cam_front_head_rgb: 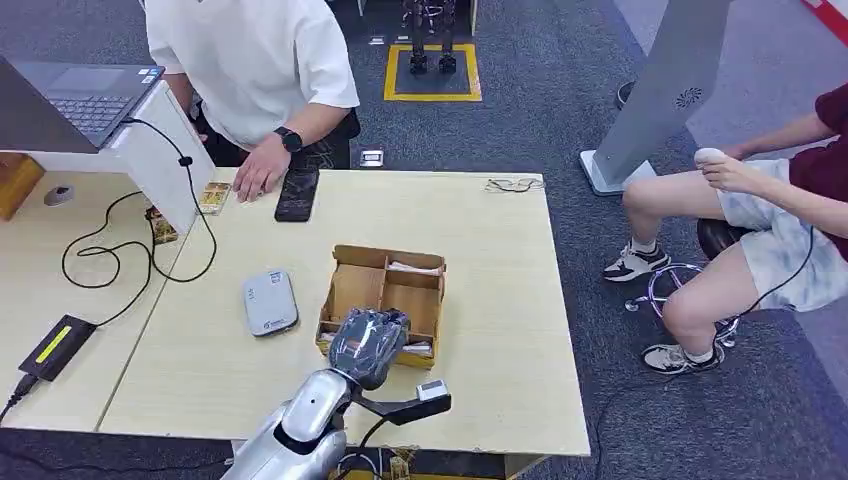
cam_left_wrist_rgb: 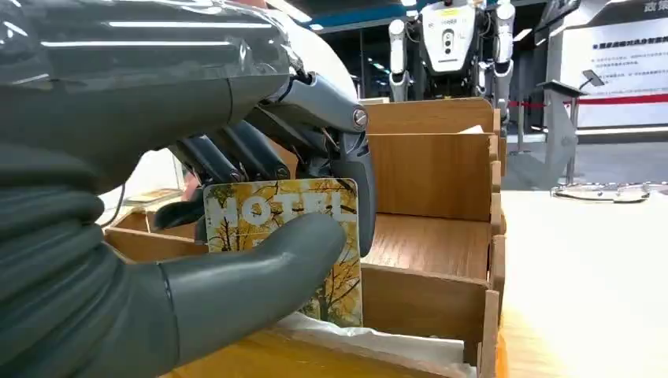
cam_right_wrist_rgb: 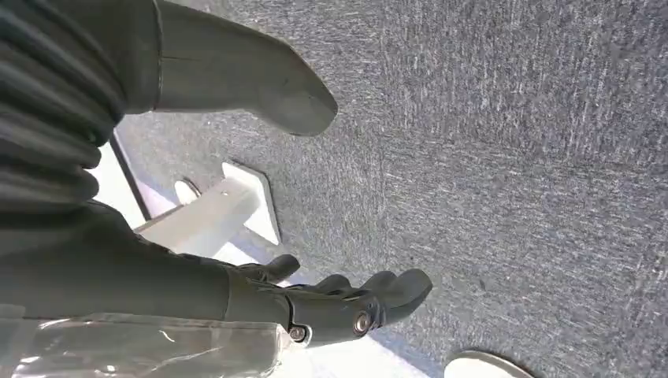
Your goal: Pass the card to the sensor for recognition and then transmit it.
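Note:
My left hand reaches over the near side of the wooden divided box on the table. In the left wrist view that left hand pinches a yellow hotel card with autumn leaves between thumb and fingers, upright in the box's near compartment above white cards. A grey card sensor lies flat on the table just left of the box. My right hand hangs over the grey carpet, fingers apart, holding nothing.
A person in a white shirt sits at the table's far side, a hand beside a black phone. A laptop on a white stand, cables and a black adapter are at left. Another person sits at right.

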Available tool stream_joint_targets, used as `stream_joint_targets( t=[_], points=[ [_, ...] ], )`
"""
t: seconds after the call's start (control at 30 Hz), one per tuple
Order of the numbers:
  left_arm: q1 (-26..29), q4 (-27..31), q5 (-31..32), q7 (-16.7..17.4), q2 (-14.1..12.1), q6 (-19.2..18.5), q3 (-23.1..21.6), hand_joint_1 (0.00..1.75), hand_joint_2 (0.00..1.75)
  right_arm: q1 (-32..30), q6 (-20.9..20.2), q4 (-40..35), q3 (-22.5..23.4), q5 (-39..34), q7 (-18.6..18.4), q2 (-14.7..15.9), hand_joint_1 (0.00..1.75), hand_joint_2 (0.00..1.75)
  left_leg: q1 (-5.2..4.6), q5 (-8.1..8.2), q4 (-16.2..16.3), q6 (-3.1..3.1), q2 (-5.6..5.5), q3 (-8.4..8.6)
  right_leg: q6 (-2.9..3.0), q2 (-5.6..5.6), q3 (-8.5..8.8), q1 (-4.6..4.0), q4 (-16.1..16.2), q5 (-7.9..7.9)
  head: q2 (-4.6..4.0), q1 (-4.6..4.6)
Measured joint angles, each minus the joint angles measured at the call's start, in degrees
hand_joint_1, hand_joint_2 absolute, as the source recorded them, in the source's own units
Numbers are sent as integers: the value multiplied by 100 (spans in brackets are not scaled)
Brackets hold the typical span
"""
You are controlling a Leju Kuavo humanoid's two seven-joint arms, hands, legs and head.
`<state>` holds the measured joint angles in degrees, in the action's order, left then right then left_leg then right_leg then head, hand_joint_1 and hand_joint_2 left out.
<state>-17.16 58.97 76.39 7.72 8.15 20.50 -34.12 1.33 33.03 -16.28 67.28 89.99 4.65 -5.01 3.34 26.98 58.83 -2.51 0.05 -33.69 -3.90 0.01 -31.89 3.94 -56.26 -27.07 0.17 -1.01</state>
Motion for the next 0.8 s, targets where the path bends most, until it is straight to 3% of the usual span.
stream_joint_targets(
  t=[0.2, 0.37, 0.6, 0.8],
  points=[
    [29, 0, -88, -90, -7, 149, 0, 175, 175, 0, 17, 0, 0, 0, 50, 13, 0, 175, 0, 0, 0, 0, 0, -1, 0, 0, 0, 0, 0, 0, 0, 0],
    [85, 59, -280, -192, -7, 571, 2, 175, 175, 0, 26, 2, 2, 0, 88, 39, 0, 175, 0, 0, 0, 0, -1, -1, 0, -1, -1, 0, 0, 0, 0, 0],
    [96, 105, -319, -201, -7, 622, 0, 175, 175, -1, 26, 0, 2, 0, 90, 46, 0, 175, 0, 0, 0, 0, 0, 0, 0, 0, 0, 0, 0, 0, 0, 0],
    [112, 532, -663, -437, -50, 1108, 9, 175, 175, -2, 50, 4, 11, -2, 151, 48, 0, 175, 0, 0, 0, 0, 0, -1, 0, 0, 0, 0, 0, 0, 0, 0]
  ],
)
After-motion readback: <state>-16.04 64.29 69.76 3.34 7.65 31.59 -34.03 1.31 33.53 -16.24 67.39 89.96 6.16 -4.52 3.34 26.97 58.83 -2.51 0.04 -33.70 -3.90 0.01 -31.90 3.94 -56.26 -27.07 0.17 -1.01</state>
